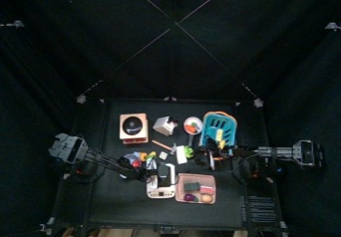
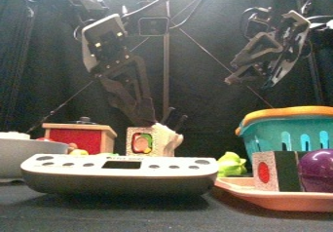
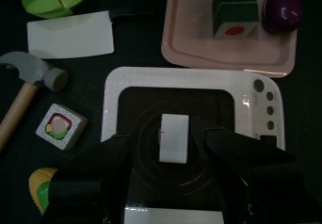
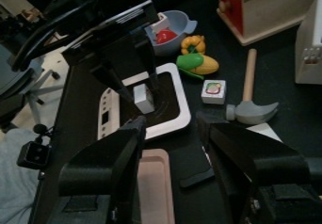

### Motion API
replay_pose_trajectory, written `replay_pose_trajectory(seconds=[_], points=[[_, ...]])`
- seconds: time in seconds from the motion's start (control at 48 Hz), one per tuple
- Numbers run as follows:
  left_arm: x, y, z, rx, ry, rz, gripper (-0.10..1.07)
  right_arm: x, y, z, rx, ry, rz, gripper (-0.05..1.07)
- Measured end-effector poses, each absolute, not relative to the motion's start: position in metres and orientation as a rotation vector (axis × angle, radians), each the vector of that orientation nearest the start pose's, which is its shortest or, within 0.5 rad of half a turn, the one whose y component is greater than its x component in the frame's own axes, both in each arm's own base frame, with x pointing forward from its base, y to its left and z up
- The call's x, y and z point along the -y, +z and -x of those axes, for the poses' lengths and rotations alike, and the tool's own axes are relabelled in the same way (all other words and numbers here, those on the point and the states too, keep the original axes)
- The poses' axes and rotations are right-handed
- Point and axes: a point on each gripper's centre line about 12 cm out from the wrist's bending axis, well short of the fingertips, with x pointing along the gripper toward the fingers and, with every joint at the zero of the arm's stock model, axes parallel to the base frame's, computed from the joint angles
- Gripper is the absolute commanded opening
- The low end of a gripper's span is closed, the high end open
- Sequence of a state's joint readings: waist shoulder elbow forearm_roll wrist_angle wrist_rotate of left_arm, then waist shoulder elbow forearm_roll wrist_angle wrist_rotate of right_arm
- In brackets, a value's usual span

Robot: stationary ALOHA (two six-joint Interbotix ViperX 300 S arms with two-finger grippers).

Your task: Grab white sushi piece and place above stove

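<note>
The white sushi piece (image 3: pixel 176 132) stands on its edge on the dark cooktop of the white toy stove (image 3: pixel 251 87). My left gripper (image 3: pixel 174 145) hangs right over it, open, one jaw on each side and neither touching it. The right wrist view shows the same white sushi piece (image 4: pixel 142 98) under the left gripper (image 4: pixel 138 70). In the top view the left gripper (image 1: pixel 163 175) is over the stove (image 1: pixel 163 191) at the table's front. My right gripper (image 4: pixel 170 143) is open and empty, held high to the right of the stove (image 2: pixel 117 173).
A pink tray (image 3: pixel 189 40) beside the stove holds a purple eggplant (image 3: pixel 283 7) and a green block (image 3: pixel 235 11). A toy hammer (image 3: pixel 32 72), a white card (image 3: pixel 73 35) and another sushi piece (image 3: pixel 59 126) lie nearby. A teal basket (image 2: pixel 293 138) stands right, a red box (image 2: pixel 81 135) left.
</note>
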State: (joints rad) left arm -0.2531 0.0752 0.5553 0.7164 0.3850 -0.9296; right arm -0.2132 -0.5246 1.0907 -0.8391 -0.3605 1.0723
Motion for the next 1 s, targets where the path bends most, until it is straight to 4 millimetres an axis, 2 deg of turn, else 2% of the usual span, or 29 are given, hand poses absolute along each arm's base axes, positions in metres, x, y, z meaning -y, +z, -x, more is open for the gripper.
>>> replay_pose_trajectory(seconds=[0.438,0.812,1.0], points=[[0.064,0.135,-0.386,-0.956,0.152,-0.019,0.83,0.027,0.218,-0.263,-0.321,0.004,-0.341,0.83],[0.063,0.133,-0.385,-0.970,0.163,-0.027,0.62,0.028,0.218,-0.262,-0.319,0.001,-0.341,0.83],[0.063,0.134,-0.385,-0.967,0.162,-0.027,0.59,0.027,0.218,-0.262,-0.319,0.001,-0.339,0.83]])
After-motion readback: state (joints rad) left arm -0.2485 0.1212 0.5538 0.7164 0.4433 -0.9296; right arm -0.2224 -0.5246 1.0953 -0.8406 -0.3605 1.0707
